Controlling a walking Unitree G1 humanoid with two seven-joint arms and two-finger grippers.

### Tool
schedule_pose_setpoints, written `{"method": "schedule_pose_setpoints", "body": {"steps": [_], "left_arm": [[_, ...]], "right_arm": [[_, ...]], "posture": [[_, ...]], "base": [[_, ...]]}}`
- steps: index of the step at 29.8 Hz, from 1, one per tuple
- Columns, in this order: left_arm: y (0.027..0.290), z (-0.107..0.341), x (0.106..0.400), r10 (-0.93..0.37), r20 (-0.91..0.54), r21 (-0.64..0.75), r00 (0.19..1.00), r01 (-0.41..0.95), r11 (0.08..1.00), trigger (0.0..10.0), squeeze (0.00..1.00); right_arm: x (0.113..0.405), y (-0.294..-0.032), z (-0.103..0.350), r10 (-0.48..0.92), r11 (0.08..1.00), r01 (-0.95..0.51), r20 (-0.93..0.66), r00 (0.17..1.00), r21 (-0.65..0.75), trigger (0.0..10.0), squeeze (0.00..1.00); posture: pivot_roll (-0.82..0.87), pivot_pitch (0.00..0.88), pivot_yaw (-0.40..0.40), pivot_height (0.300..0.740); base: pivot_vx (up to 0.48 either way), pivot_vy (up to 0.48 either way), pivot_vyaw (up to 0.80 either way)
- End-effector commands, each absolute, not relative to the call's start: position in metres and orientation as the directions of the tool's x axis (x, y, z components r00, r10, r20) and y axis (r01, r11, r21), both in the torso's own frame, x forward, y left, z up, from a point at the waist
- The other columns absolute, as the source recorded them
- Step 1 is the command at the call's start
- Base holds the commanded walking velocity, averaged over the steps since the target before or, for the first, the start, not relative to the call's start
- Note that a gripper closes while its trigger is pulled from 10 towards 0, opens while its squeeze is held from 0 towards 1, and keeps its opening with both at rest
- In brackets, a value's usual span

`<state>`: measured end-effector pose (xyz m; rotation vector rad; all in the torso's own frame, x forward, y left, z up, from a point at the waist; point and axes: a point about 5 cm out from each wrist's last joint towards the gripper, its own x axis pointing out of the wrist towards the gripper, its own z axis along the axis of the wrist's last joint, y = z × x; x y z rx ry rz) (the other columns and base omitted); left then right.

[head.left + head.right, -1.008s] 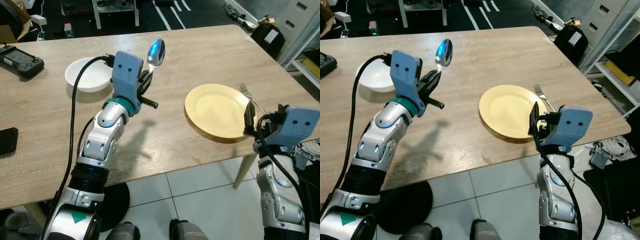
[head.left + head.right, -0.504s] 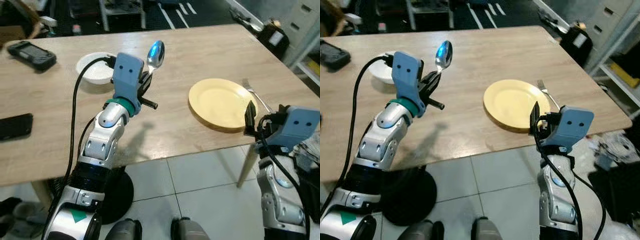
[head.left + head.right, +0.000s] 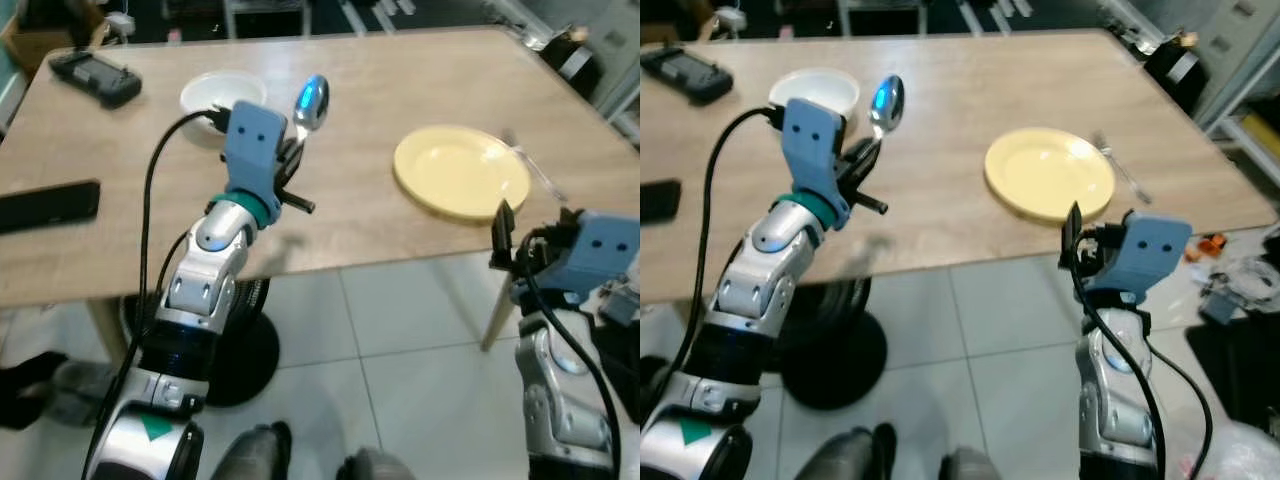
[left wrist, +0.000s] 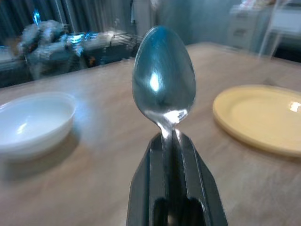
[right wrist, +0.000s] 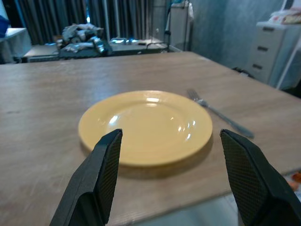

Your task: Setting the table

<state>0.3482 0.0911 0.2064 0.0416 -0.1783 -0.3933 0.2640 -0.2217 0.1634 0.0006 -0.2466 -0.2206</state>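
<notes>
- My left end effector [image 3: 292,150] is clenched on the handle of the spoon [image 3: 311,101], holding it upright with the bowl at the top, above the near part of the bench [image 3: 360,70].
- The yellow plate [image 3: 462,170] lies to my right of the spoon, well apart from it, near the bench's front edge; the fork [image 3: 1118,165] rests just beside the plate's right rim, long axis running away from me.
- So the spoon's free place is, I judge, the plate's left side, laid parallel to the fork.
- My right end effector [image 3: 1072,240] hangs released, fingers spread, off the bench's front edge and nearer the plate.
- The white bowl [image 3: 222,93] sits behind my left wrist.
</notes>
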Motion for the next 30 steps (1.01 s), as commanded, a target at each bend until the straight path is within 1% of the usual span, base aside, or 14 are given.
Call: {"method": "schedule_pose_setpoints", "body": {"steps": [1, 16, 22, 25, 30], "left_arm": [[0.0868, 0.2096, 0.3479, -0.4, 0.178, 0.08, 0.899, 0.392, 0.917, 10.0, 0.0], [0.0864, 0.2099, 0.3489, -0.398, 0.181, 0.079, 0.899, 0.39, 0.917, 10.0, 0.0], [0.0856, 0.2102, 0.3495, -0.399, 0.179, 0.075, 0.899, 0.392, 0.917, 10.0, 0.0], [0.0851, 0.2104, 0.3495, -0.4, 0.179, 0.074, 0.899, 0.393, 0.917, 10.0, 0.0], [0.0843, 0.2106, 0.3495, -0.403, 0.18, 0.071, 0.897, 0.397, 0.915, 10.0, 0.0]], "right_arm": [[0.2618, -0.2246, 0.1615, -0.229, 0.973, 0.229, 0.232, 0.945, 0.027, 10.0, 0.0], [0.2616, -0.2225, 0.1618, -0.219, 0.976, 0.217, 0.231, 0.948, 0.033, 10.0, 0.0], [0.262, -0.2216, 0.1628, -0.211, 0.977, 0.212, 0.233, 0.949, 0.021, 10.0, 0.0], [0.2616, -0.2204, 0.1634, -0.188, 0.982, 0.187, 0.237, 0.953, 0.026, 10.0, 0.0], [0.2612, -0.2171, 0.1642, -0.157, 0.987, 0.158, 0.237, 0.959, 0.014, 10.0, 0.0]], "posture": [[-0.01, 0.0, 0.04, 0.74], [-0.01, 0.0, 0.042, 0.74], [-0.01, 0.0, 0.043, 0.74], [-0.01, 0.0, 0.043, 0.74], [-0.01, 0.0, 0.043, 0.74]], "base": [[-0.281, 0.0, 0.0], [-0.271, 0.0, 0.0], [0.0, 0.0, 0.0], [0.0, 0.0, 0.47], [0.0, 0.0, 0.77]]}}
